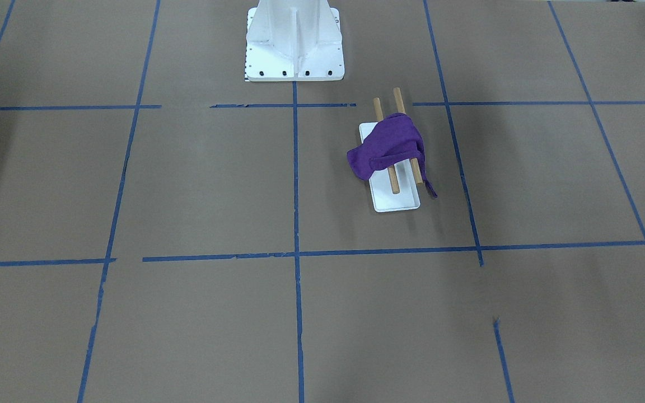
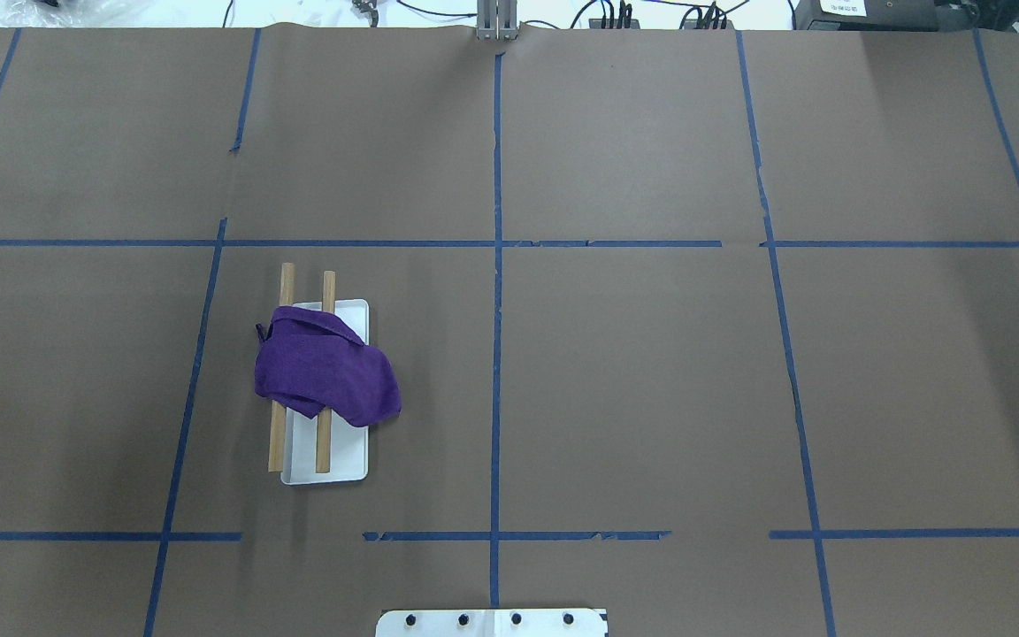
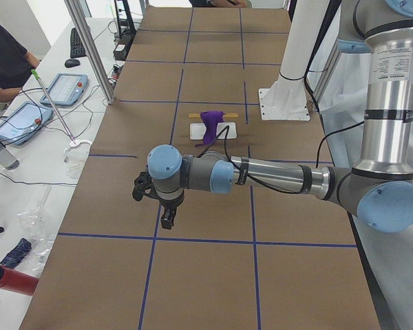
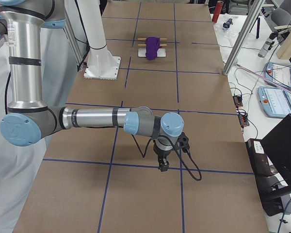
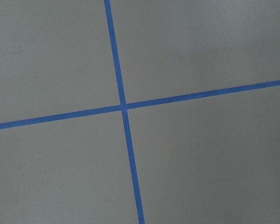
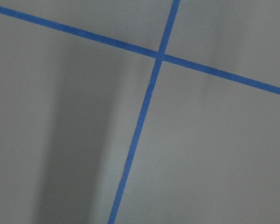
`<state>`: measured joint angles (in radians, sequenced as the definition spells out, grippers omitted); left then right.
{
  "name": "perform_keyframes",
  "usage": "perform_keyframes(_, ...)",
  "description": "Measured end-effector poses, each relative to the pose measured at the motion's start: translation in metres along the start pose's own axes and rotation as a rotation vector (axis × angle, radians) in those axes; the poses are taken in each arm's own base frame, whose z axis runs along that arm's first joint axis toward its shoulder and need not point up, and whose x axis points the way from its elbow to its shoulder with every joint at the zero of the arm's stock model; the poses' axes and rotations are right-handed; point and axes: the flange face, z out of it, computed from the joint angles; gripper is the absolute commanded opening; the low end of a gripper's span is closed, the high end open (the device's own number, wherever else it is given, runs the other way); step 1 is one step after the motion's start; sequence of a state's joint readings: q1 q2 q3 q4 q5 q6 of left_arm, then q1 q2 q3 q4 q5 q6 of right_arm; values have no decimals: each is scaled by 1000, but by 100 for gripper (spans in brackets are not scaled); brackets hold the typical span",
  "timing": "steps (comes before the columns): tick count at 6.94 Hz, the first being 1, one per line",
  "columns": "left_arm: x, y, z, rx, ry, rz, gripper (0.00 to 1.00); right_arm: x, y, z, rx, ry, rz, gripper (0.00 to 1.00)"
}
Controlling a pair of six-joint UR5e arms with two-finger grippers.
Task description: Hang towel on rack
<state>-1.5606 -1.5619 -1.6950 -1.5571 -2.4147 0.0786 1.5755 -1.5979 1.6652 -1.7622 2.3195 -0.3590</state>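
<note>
A purple towel [image 1: 389,146] lies bunched over both wooden rods of the rack [image 1: 396,200], with one end hanging off the tray's side. The overhead view shows the towel [image 2: 324,372] across the middle of the rods, on the rack [image 2: 341,464]. My left gripper [image 3: 166,218] shows only in the exterior left view, far from the rack [image 3: 228,132]. My right gripper [image 4: 162,165] shows only in the exterior right view, far from the towel [image 4: 152,47]. I cannot tell whether either gripper is open or shut. Both wrist views show only bare table and blue tape.
The white robot pedestal [image 1: 294,42] is bolted to the table behind the rack. Blue tape lines [image 2: 497,265] mark a grid on the brown table. A metal pole [image 3: 93,51] and a side table with tablets [image 3: 60,89] stand beyond the table's edge.
</note>
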Motion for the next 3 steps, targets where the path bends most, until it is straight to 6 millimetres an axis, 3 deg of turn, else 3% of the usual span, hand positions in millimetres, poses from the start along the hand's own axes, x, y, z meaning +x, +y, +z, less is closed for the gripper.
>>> perform_keyframes(3, 6, -2, 8, -16, 3, 10, 100, -2, -2, -1, 0, 1, -4, 100)
